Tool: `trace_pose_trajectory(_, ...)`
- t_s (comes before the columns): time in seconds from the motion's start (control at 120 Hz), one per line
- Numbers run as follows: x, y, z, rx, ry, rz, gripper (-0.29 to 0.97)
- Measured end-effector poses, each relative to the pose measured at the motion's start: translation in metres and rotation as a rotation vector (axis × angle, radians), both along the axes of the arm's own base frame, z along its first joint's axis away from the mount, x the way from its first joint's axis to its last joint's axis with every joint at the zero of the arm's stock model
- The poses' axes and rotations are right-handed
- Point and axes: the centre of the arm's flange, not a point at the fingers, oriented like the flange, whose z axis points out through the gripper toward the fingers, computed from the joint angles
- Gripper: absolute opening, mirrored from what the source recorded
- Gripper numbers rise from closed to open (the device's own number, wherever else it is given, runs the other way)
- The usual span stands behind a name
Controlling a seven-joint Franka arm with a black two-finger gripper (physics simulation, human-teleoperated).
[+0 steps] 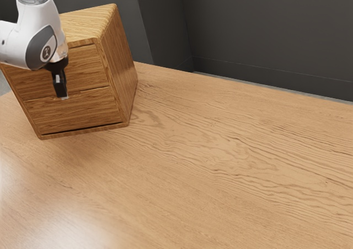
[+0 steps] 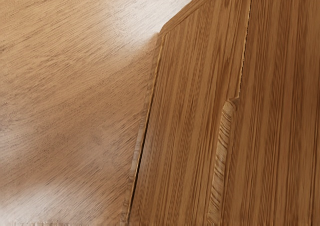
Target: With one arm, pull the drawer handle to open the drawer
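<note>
A wooden cabinet (image 1: pixel 113 44) stands at the exterior view's upper left, with an upper drawer front (image 1: pixel 83 67) and a lower drawer front (image 1: pixel 77 110), both flush with its face. My black gripper (image 1: pixel 60 91) hangs from the white hand, right in front of the seam between the two fronts. In the wrist view a slim wooden handle (image 2: pixel 221 161) runs along the lower drawer front (image 2: pixel 190 110), close beside the seam to the upper front (image 2: pixel 285 110). The handle lies just under my hand.
The cabinet rests on a broad wooden table (image 1: pixel 220 166) that stretches toward the exterior view's right and front. A dark wall (image 1: pixel 265 28) stands behind the table. Bare tabletop (image 2: pixel 65 85) shows beside the cabinet's base.
</note>
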Motion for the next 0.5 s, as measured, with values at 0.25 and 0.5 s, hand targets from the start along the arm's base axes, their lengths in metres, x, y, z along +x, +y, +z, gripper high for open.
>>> trace_pose_trajectory(0.25,-0.115,-0.092,0.067,-0.039,-0.091,0.031,0.67)
trace_pose_trajectory(0.5,-0.116,-0.365,0.122,-0.03,-0.138,-0.399,0.67)
